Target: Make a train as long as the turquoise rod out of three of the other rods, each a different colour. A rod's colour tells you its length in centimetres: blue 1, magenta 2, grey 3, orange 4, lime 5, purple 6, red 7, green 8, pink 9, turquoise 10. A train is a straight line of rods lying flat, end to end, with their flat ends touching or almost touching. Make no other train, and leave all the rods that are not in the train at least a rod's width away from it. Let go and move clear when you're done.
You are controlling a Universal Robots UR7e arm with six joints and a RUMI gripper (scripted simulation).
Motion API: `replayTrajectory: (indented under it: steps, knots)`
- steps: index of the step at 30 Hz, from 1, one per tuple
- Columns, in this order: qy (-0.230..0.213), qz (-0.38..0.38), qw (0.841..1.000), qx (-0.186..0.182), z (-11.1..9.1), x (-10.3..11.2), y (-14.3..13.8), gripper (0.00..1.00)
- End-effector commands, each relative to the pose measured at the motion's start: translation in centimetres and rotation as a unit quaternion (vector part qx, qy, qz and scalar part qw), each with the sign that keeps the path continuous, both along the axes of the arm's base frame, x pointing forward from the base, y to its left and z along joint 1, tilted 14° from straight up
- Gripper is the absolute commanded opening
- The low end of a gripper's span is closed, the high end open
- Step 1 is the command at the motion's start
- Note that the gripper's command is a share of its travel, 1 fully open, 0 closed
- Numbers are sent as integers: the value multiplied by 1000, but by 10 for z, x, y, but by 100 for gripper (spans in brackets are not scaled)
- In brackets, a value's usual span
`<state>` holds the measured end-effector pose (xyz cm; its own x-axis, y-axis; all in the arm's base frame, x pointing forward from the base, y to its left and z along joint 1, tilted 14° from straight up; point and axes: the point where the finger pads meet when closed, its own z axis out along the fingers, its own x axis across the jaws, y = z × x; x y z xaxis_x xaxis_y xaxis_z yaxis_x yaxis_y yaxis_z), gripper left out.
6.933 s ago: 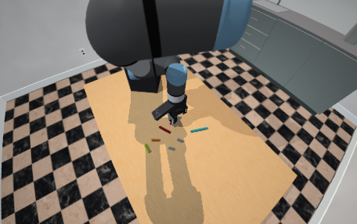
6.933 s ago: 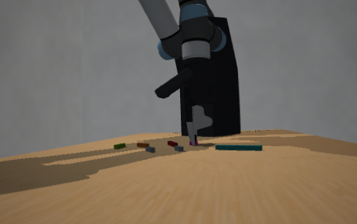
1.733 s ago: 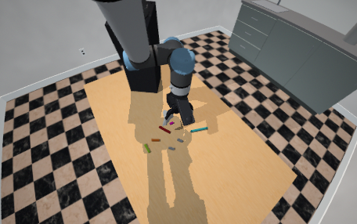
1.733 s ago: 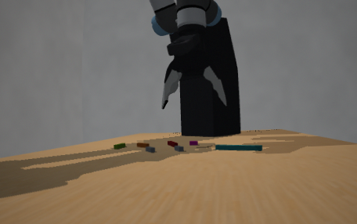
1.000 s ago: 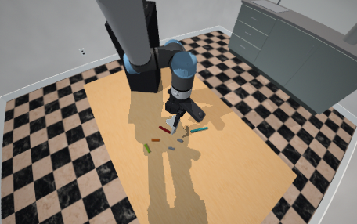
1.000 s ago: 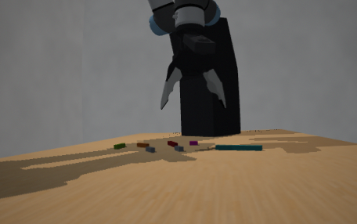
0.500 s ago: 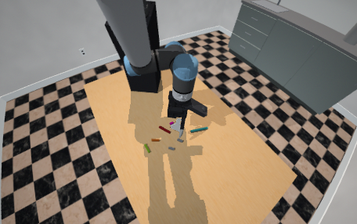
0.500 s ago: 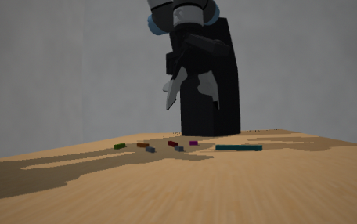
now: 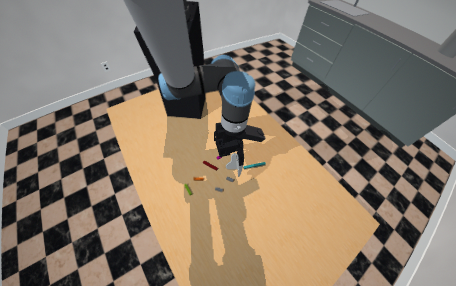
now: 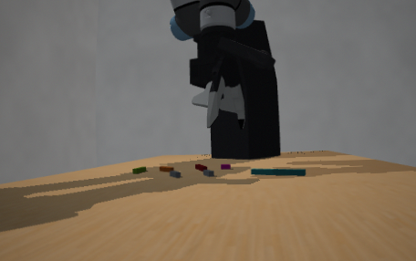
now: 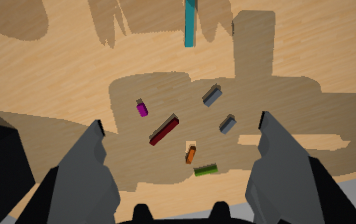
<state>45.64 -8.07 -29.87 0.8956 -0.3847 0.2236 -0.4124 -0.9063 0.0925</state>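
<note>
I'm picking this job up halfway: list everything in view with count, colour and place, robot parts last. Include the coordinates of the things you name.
Long rod [image 9: 254, 165] [image 10: 278, 172] [image 11: 189, 25]: one, turquoise, apart from the others
Short rods [image 9: 219, 189] [image 10: 175, 174] [image 11: 212, 95]: two, grey
Rod: one, red, between magenta and orange
Small rod: one, magenta, near red
Rod: one, orange, near lime
Rod: one, lime, beyond orange
Table [image 9: 310, 225] [image 10: 274, 219]: one, wooden, under the rods
Cabinet [image 9: 370, 65]: one, grey-green, by the wall
Arm: one, grey, black and blue, over the table
Gripper [image 9: 237, 172] [image 10: 225, 125] [image 11: 180, 116]: one, black and grey, open above the rods
</note>
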Motion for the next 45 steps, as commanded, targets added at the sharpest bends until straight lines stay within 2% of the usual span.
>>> replayTrajectory:
  steps: [1, 5, 12, 19, 21, 36, 38, 45]
  knots:
    - [13, 82, 996, -11, 0, 2, 0, 100]
    - [19, 117, 993, -17, 0, 2, -1, 100]
    - [38, 222, 974, -35, 0, 4, -2, 100]
    - [55, 316, 946, -52, 0, 5, -4, 100]
    - [55, 316, 946, -52, 0, 5, -4, 100]
    - [91, 518, 846, -87, 1, 10, -11, 100]
    - [91, 518, 846, -87, 1, 10, -11, 100]
    - [107, 609, 779, -103, 2, 13, -16, 100]
